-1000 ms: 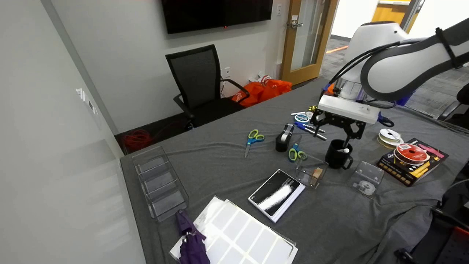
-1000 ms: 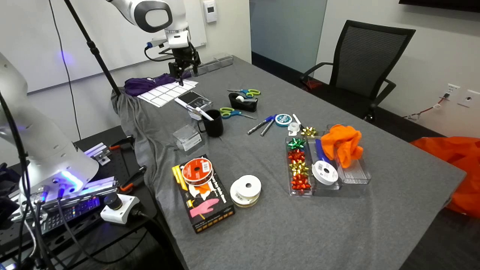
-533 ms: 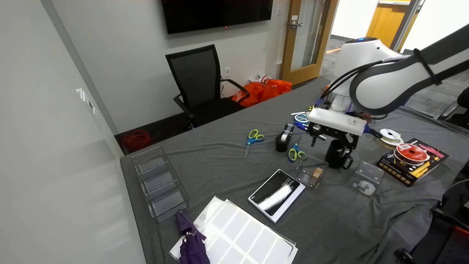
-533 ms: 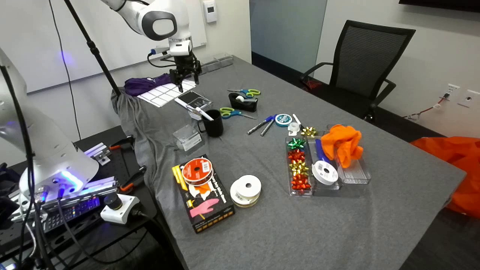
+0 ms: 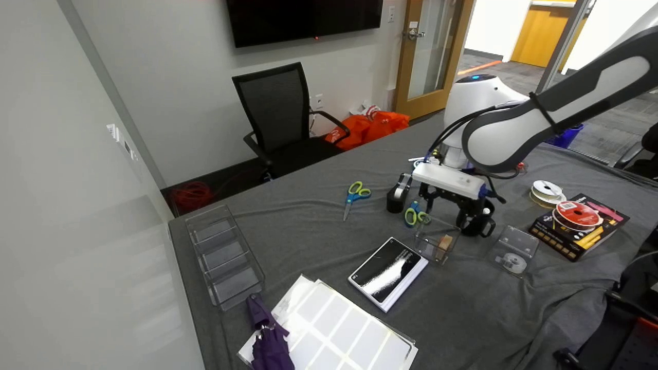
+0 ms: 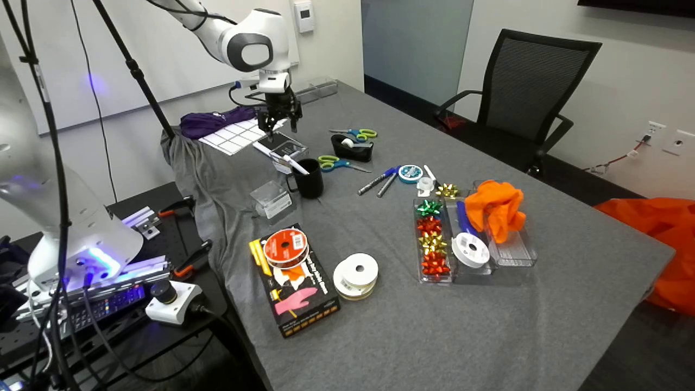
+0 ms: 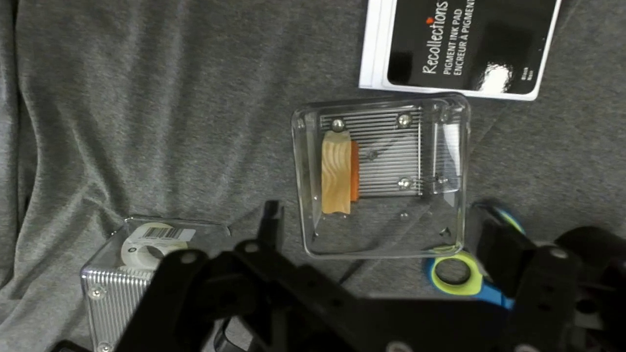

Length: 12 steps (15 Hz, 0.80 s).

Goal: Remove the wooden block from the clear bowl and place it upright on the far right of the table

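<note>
A light wooden block with an orange layer along one side lies in the clear bowl, a square plastic container, against its left wall in the wrist view. In an exterior view the block shows inside the bowl. My gripper is open and empty, its fingers spread wider than the bowl in the wrist view. In both exterior views the gripper hangs above the table, close to the bowl. In an exterior view the black mug hides the block.
A black mug with a white marker stands beside the bowl. An ink pad box, clear tape box and green-handled scissors lie around the bowl. A glove box, ribbon spools and trays of bows lie farther off.
The arm and open gripper have come down toward the bowl, moving left in an exterior view and right in an exterior view. The block and bowl have not moved.
</note>
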Each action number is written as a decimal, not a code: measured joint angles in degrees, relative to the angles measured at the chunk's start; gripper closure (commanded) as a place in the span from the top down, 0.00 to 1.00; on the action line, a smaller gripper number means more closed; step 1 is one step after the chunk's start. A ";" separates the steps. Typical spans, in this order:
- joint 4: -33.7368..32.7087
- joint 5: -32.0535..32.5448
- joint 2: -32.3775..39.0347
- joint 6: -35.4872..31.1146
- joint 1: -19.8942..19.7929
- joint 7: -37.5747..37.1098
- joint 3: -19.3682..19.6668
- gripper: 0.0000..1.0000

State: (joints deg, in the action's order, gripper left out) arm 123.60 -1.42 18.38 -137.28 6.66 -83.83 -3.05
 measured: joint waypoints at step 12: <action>-4.84 1.54 8.85 -0.26 4.59 -5.47 3.67 0.55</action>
State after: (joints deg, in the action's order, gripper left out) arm 118.76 0.12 27.23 -137.54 11.25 -89.30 0.62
